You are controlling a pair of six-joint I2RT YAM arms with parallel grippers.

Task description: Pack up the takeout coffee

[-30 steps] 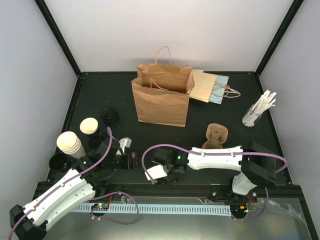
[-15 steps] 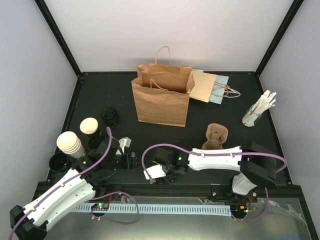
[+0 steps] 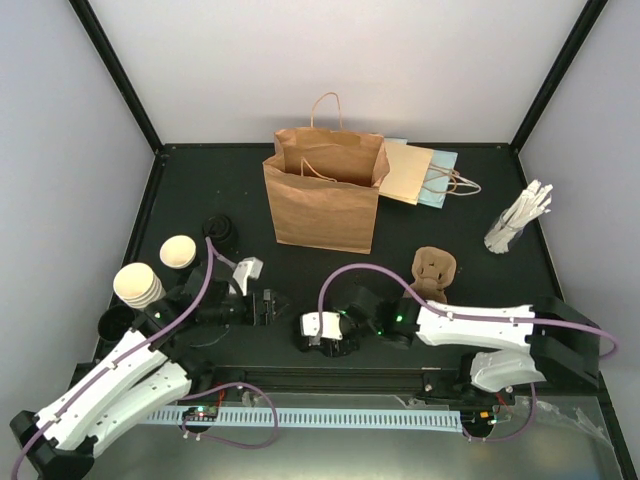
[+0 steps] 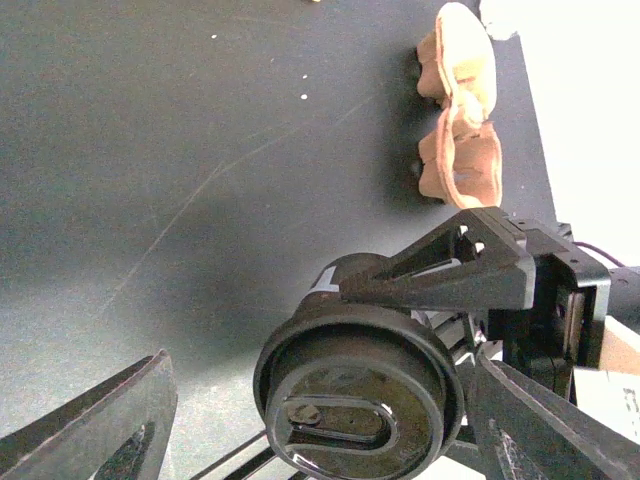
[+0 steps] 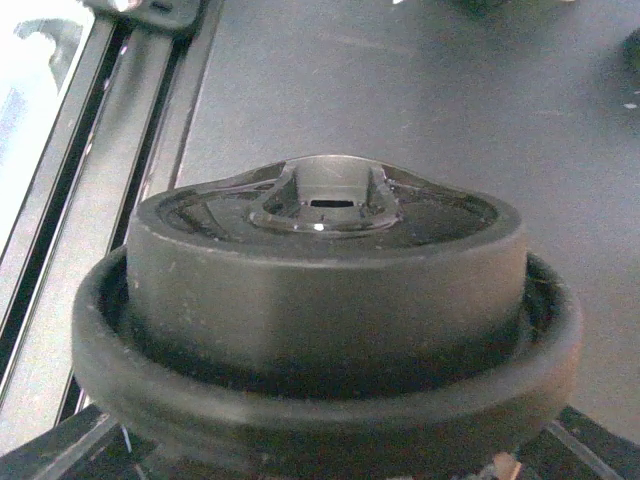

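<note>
Right gripper (image 3: pixel 305 335) low over the near edge of the worktop (image 3: pixel 430 215), pinching a lidded cup (image 4: pixel 355 385). The black lid fills the right wrist view, fingers showing only at the bottom corners. Cannot tell whether the cup's base touches the worktop.

Left gripper (image 3: pixel 266 305) just left of it, fingers spread wide and facing the lidded cup, touching nothing.

Second cup (image 3: pixel 178 252), open, cream rim and black sleeve, stands upright at the left side of the worktop, beside a stack of plain cups (image 3: pixel 138 285). Spare black lids (image 3: pixel 220 232) sit just behind it.

Brown cup carrier (image 3: pixel 432 270) lies right of centre, near the right arm. Brown paper bag (image 3: pixel 322 200) stands open at the back, well apart from both cups.
</note>
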